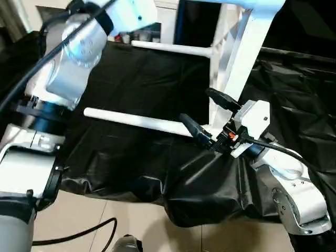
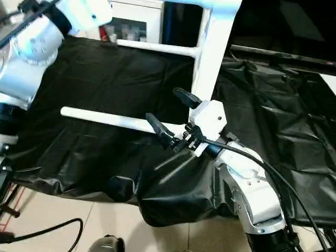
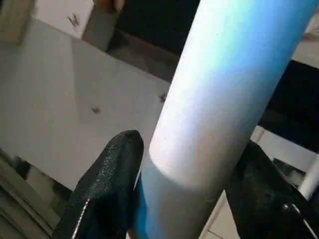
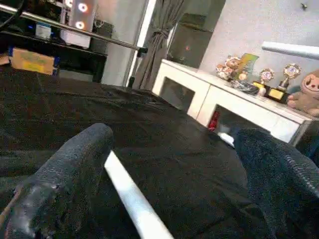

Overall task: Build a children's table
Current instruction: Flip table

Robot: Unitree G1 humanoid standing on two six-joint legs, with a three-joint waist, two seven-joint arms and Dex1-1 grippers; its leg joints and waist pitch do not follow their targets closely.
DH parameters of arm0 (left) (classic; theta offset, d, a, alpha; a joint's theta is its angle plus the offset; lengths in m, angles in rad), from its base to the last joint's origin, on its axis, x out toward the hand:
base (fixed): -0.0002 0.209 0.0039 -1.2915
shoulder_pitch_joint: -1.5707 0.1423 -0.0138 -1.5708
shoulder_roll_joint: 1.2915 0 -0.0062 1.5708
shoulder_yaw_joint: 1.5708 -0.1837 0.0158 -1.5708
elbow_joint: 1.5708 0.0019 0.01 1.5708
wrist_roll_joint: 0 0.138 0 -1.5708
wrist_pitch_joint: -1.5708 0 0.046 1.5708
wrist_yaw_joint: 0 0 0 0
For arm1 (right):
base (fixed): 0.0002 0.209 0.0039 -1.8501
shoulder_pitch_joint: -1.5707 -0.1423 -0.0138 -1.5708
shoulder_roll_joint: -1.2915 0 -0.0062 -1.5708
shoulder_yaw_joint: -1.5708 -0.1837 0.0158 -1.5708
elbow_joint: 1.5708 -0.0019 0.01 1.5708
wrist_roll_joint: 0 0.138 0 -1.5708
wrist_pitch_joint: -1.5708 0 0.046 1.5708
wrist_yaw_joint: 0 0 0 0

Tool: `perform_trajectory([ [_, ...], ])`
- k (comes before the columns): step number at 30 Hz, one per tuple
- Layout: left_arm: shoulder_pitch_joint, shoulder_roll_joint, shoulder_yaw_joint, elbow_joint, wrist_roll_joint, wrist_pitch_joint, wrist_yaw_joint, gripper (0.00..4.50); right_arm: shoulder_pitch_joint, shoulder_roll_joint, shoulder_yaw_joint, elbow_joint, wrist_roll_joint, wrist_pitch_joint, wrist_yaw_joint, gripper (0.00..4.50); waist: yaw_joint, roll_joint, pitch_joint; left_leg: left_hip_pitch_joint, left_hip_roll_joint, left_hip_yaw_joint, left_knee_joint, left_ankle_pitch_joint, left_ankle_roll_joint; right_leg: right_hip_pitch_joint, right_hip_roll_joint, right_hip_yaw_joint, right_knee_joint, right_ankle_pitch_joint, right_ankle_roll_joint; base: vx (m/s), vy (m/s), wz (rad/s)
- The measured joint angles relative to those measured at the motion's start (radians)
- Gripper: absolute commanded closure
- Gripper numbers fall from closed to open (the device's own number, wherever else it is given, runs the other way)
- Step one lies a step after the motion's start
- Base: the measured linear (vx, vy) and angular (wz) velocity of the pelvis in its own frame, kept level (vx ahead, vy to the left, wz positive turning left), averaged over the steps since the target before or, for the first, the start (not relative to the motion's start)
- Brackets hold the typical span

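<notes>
**Table on edge over black sheet; left jaws around a leg, right jaws wide by lower leg**

The table top (image 1: 247,58) stands on its edge, right of centre in the head views, running up out of the top of the frame. Two fitted white legs stick out level toward frame left: upper leg (image 1: 173,49) near the top, lower leg (image 1: 137,121) across the middle. Both hang over a black sheet (image 2: 105,79) that covers the work surface and droops over its near edge onto pale floor tiles (image 1: 105,215).

Right gripper (image 1: 202,113), centre-right: fingers spread wide, one above and one below the socket end of the lower leg; contact with the leg cannot be told. Its wrist view has the lower leg (image 4: 132,199) passing between the two black fingers (image 4: 65,174), apart from both.

Left gripper (image 3: 194,184): the wrist view shows a white tube leg (image 3: 224,89) seated between its black fingers (image 3: 107,184), half-closed about it. The left arm (image 1: 63,68) rises across the upper left of the head view.

Surroundings: a black cable (image 1: 79,233) on the floor at lower left; white cabinets (image 4: 224,107) with trophies and a plush toy beyond the sheet.
</notes>
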Motion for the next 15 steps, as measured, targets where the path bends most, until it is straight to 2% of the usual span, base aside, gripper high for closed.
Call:
perform_trajectory([
  [5, -0.021, -0.02, 0.013, 0.008, -0.018, 0.086, -0.066, 2.2, 0.0, 0.002, 0.0, 0.001, -0.001, 0.0, 0.007, 0.08, 0.0, 0.005, -0.002, 0.001, 0.0, 0.0, 0.0, 0.0, 0.0, 0.001, 0.0, 0.0, 0.0, 0.0, 0.0, 0.0, 0.0, 0.0],
  [10, -0.024, -0.044, 0.025, 0.013, -0.025, 0.178, -0.082, 2.2, -0.001, -0.001, -0.001, 0.003, -0.001, 0.0, 0.011, 0.08, 0.001, 0.021, -0.006, 0.001, -0.001, 0.0, 0.0, 0.0, 0.0, 0.001, -0.001, 0.0, 0.0, -0.002, 0.003, 0.0, 0.0, 0.0],
  [15, -0.04, -0.067, 0.05, 0.046, -0.033, 0.232, -0.077, 2.19, -0.003, -0.005, -0.005, 0.012, 0.0, 0.0, 0.015, 0.08, 0.001, 0.03, -0.01, 0.001, -0.001, 0.0, -0.002, 0.0, 0.0, 0.0, -0.001, 0.0, 0.0, -0.002, 0.004, 0.0, 0.0, 0.0],
])
